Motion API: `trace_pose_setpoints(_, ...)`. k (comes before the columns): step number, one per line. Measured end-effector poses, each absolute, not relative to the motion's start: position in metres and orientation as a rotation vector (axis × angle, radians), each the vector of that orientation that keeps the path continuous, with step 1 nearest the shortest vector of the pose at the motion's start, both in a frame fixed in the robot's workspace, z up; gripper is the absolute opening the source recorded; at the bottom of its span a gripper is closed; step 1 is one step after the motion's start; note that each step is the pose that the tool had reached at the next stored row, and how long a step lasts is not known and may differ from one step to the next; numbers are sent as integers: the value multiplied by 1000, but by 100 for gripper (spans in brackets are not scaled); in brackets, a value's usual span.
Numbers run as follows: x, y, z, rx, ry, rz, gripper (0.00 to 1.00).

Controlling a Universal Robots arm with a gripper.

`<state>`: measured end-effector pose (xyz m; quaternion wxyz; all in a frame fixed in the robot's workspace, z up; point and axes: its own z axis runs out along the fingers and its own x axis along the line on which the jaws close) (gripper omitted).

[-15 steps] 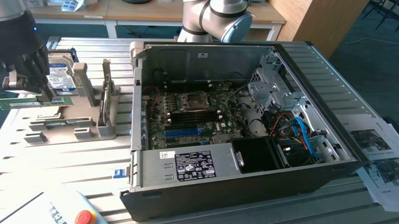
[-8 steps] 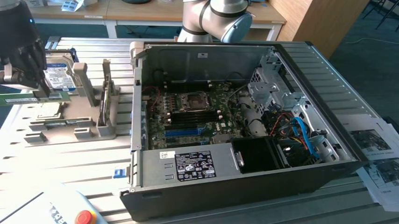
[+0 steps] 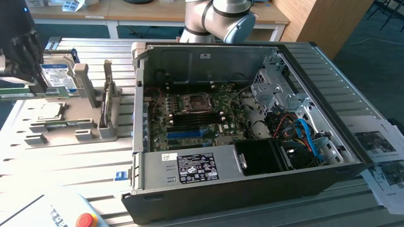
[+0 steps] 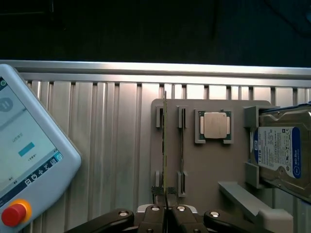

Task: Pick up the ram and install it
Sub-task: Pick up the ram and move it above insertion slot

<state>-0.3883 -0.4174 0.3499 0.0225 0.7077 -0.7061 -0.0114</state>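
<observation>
You have pickup done: end effector clenched on the ram | install not done: motherboard lies well apart, at 3 o'clock in the exterior view.

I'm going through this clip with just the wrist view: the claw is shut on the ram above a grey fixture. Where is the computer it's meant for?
Observer: An open computer case lies on the slatted table, to the exterior view's right of the fixture.
Operator: Can you see where the ram would go?
Observer: Yes, the motherboard is exposed, with a long blue slot on it.
Operator: Is the claw over the case?
Observer: No, the claw is at the exterior view's far left, by the fixture and apart from the case.
</observation>
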Motion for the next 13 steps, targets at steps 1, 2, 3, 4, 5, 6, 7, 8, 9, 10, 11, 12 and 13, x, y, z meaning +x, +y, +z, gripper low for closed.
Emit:
trace_pose_setpoints(1,-388,-417,352,2192,-2187,-35,12)
trace_pose_setpoints(2,-388,-417,354,2192,-2187,-35,12)
trace_pose_setpoints(3,-388,-417,356,2192,-2187,-35,12)
trace_pose_setpoints(4,-388,-417,359,2192,-2187,-35,12)
trace_pose_setpoints(5,-388,-417,361,2192,-2187,-35,12)
trace_pose_setpoints(6,-388,-417,363,2192,-2187,-35,12)
trace_pose_setpoints(7,-388,-417,365,2192,-2187,-35,12)
trace_pose_setpoints(8,-388,-417,367,2191,-2187,-35,12)
trace_pose_setpoints(9,-388,-417,369,2191,-2187,-34,12)
trace_pose_setpoints(10,-388,-417,370,2191,-2187,-34,12)
trace_pose_setpoints(11,-388,-417,372,2191,-2187,-34,12)
trace_pose_setpoints(12,-388,-417,374,2191,-2187,-34,12)
trace_pose_setpoints(13,-388,-417,376,2191,-2187,-34,12)
